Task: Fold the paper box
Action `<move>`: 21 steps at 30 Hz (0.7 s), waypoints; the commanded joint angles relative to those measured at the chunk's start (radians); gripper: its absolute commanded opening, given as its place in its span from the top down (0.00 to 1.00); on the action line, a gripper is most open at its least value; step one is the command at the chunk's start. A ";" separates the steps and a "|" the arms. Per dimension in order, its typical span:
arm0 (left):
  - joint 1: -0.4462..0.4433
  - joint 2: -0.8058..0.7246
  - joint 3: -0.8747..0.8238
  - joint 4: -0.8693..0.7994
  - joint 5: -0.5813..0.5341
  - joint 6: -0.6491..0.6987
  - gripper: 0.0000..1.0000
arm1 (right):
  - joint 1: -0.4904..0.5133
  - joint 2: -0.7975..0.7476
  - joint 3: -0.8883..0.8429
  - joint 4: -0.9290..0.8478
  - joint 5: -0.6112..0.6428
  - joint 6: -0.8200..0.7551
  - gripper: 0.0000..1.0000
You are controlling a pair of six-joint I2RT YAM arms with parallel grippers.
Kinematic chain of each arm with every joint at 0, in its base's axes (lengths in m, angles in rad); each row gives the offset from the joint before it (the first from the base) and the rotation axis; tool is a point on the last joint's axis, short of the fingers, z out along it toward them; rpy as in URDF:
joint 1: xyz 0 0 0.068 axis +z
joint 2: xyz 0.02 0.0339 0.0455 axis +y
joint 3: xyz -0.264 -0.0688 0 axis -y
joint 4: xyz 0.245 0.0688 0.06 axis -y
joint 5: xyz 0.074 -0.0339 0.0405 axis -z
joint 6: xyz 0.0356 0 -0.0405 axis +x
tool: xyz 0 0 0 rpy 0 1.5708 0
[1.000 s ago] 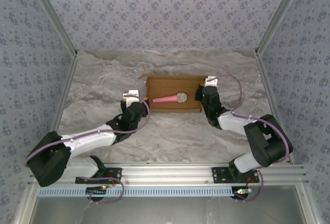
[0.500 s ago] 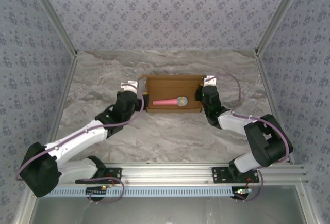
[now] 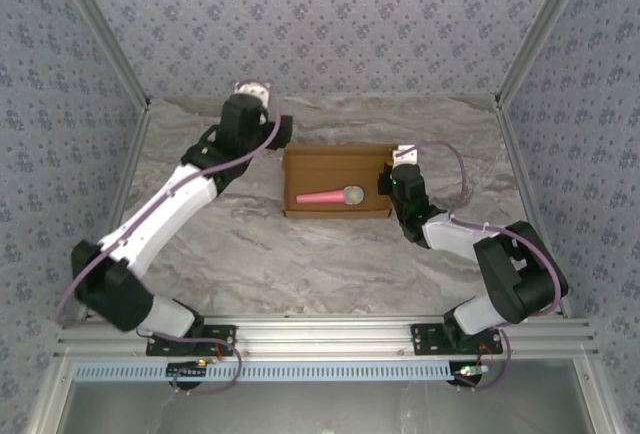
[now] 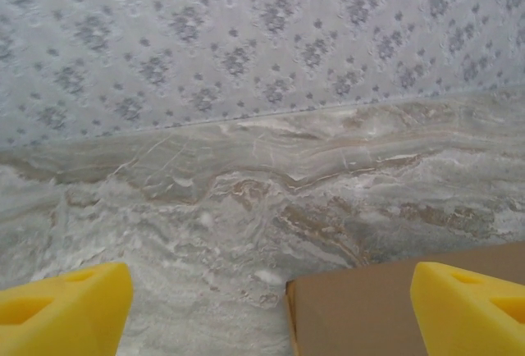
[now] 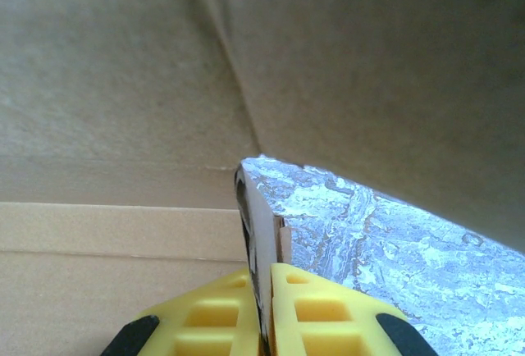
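Left fingers (image 4: 61,311) apart, right fingers (image 5: 209,323) together

left arm (image 3: 175,194) swung rearward, leaving paper box (image 3: 330,166)

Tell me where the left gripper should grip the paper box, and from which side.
Likely the left wall of the paper box, pinched from above, one finger inside, one outside: it is a thin upright edge, opposite the wall the right gripper pinches. Keep clear of the pink stick.

The bench (image 3: 300,254) lies bare in front of the box (image 3: 330,166). The right tool (image 3: 385,182), clamped on its right wall, blocks that side; a pink stick (image 3: 322,195) lies inside.
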 commanded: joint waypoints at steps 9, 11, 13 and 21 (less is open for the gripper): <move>0.005 0.283 0.336 -0.415 0.172 0.128 0.12 | -0.016 0.028 0.041 -0.038 -0.014 -0.032 0.89; 0.006 0.293 0.336 -0.432 0.188 0.131 0.12 | -0.018 0.034 0.047 -0.036 -0.017 -0.039 0.89; 0.005 0.296 0.331 -0.439 0.215 0.128 0.12 | -0.017 0.042 0.056 -0.037 -0.016 -0.048 0.88; 0.006 0.297 0.288 -0.427 0.255 0.112 0.12 | -0.022 0.039 0.070 -0.056 -0.023 -0.076 0.85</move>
